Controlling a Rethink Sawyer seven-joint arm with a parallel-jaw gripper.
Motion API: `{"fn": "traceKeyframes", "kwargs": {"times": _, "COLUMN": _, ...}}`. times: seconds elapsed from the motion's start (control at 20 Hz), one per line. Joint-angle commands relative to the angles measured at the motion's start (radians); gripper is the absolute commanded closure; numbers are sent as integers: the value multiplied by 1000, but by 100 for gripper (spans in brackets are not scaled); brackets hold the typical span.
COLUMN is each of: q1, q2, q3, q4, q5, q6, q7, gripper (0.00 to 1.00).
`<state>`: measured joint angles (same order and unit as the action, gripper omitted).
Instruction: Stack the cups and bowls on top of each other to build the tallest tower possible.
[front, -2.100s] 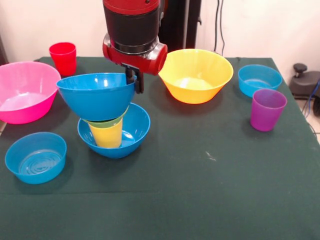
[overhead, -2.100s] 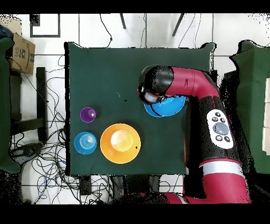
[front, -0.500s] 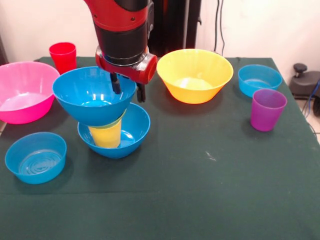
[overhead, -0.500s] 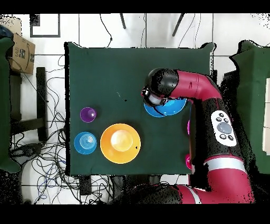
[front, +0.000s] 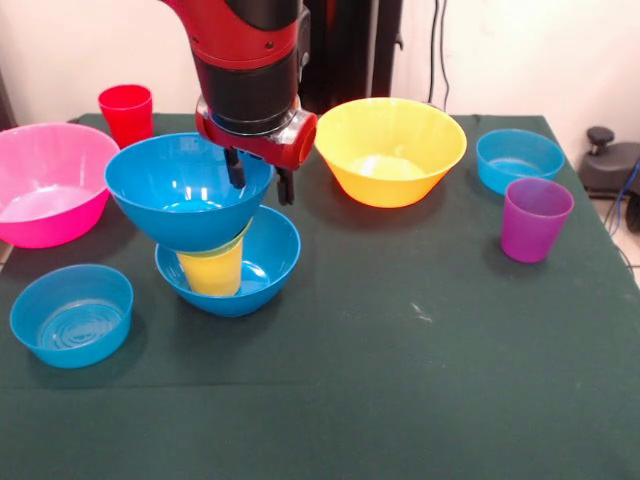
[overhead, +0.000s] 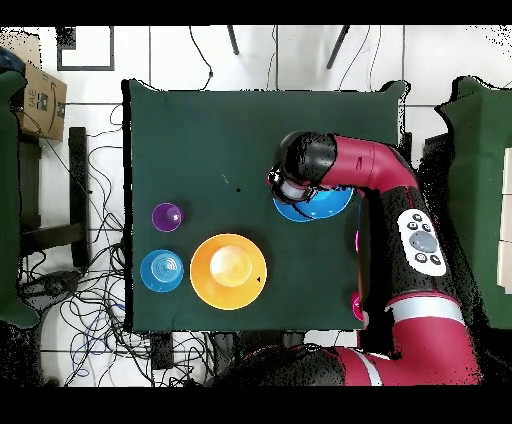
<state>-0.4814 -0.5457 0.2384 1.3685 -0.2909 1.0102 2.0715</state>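
The tower stands left of centre in the front view. A deep blue bowl (front: 262, 270) is the base and holds a yellow cup (front: 212, 272). A thin greenish cup rim shows at the top of the cup. A second deep blue bowl (front: 170, 190) sits on top, tilted slightly. My gripper (front: 261, 190) is open. One finger is inside the top bowl's far right rim and the other is outside it. The purple cup (front: 535, 218) stands alone at the right and also shows in the overhead view (overhead: 166, 216). The red cup (front: 127, 112) is at the far left. In the overhead view the arm hides most of the tower (overhead: 318, 207).
A large pink bowl (front: 45, 185) sits at the left edge. A large yellow-orange bowl (front: 390, 150) is beside the gripper, also in the overhead view (overhead: 229, 271). One light-blue bowl (front: 518, 160) is far right and another (front: 72, 313) is near left.
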Motion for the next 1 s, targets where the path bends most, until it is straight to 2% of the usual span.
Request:
{"fn": "traceKeyframes", "kwargs": {"times": 0.05, "q1": 9, "q2": -15, "q3": 10, "q4": 73, "q5": -22, "q6": 38, "q7": -54, "gripper": 0}}
{"fn": "traceKeyframes", "kwargs": {"times": 0.45, "q1": 15, "q2": -73, "q3": 12, "q4": 95, "q5": 3, "q6": 57, "q7": -33, "gripper": 0}}
{"fn": "traceKeyframes", "kwargs": {"times": 1.0, "q1": 6, "q2": -115, "q3": 20, "q4": 112, "q5": 23, "q6": 79, "q7": -32, "gripper": 0}}
